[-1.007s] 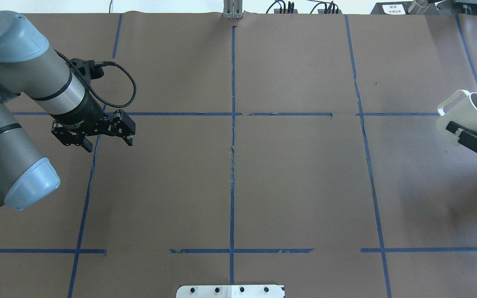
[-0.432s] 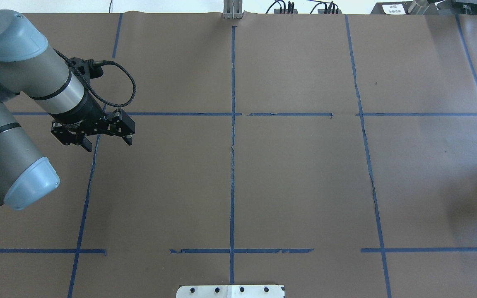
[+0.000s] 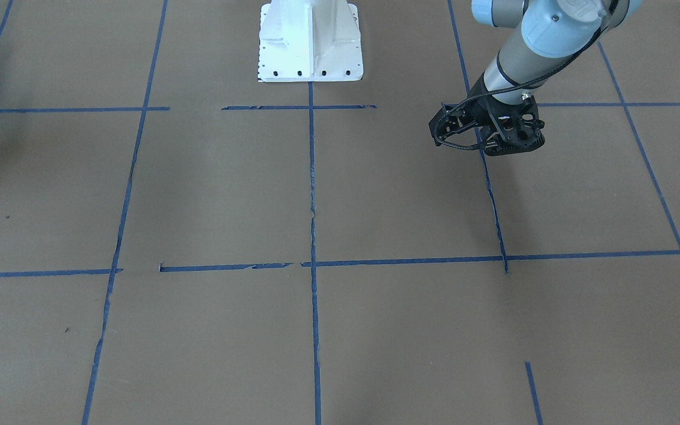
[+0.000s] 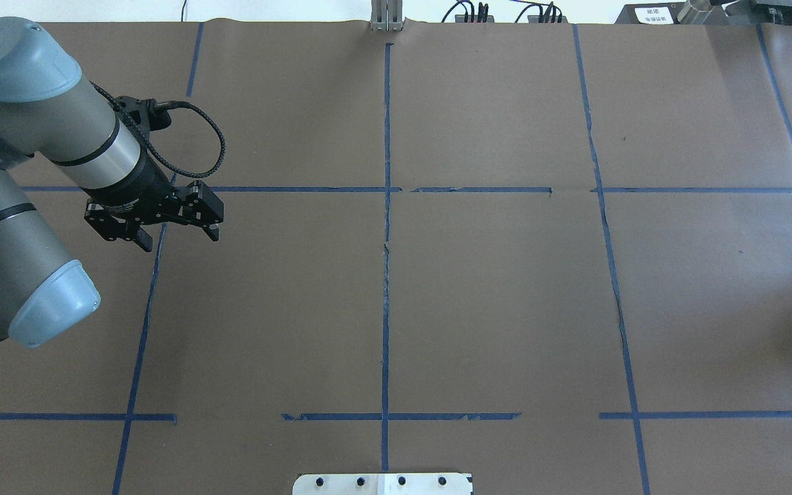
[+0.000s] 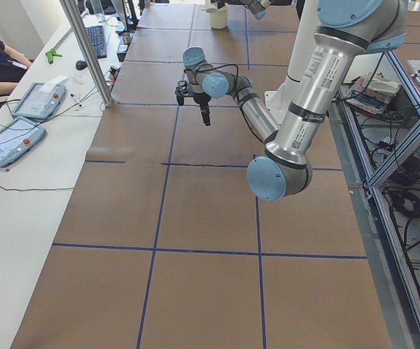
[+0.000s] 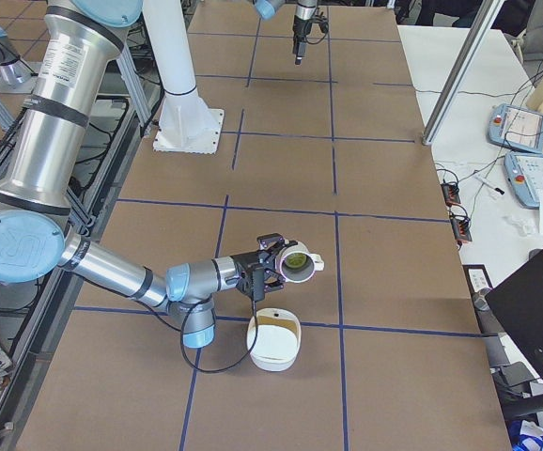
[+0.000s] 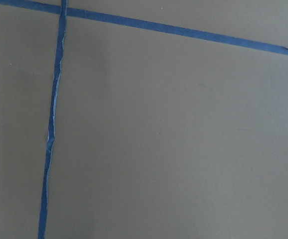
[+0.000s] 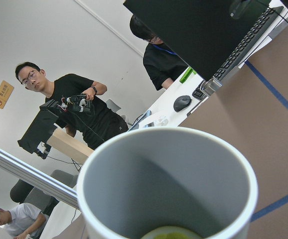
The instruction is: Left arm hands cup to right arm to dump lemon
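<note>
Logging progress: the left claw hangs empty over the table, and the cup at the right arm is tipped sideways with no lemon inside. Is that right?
Not quite: the lemon lies inside the cup, as the right wrist view shows. The rest stands: the cup is tipped sideways at the right arm, and the left claw hangs empty over the table.
</note>
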Robot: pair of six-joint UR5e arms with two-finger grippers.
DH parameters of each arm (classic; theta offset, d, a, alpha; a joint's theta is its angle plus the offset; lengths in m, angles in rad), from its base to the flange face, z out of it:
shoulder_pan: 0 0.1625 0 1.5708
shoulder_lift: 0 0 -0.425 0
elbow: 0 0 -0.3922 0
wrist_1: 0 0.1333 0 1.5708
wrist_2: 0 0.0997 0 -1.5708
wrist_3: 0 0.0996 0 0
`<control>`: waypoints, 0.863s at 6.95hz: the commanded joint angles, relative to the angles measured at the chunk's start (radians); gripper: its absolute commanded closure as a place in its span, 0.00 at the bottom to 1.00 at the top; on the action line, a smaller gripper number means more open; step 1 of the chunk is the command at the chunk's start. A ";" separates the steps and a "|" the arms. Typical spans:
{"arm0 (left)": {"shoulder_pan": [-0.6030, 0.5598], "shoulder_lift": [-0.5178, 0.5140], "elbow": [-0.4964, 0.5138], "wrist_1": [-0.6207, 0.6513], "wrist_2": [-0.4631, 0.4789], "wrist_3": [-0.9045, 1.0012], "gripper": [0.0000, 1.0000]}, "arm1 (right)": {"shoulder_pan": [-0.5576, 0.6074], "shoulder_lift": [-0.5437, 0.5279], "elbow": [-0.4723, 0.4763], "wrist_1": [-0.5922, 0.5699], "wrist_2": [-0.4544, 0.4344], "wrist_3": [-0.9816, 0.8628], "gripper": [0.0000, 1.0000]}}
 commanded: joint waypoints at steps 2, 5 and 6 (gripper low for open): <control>0.001 0.000 0.000 0.000 -0.001 0.000 0.00 | 0.006 -0.029 -0.097 0.130 -0.007 0.044 0.66; 0.001 -0.001 0.001 0.000 -0.001 0.000 0.00 | 0.007 -0.011 -0.095 0.189 -0.062 0.354 0.65; 0.001 -0.001 0.001 0.000 0.000 0.000 0.00 | 0.026 -0.009 -0.095 0.220 -0.067 0.454 0.65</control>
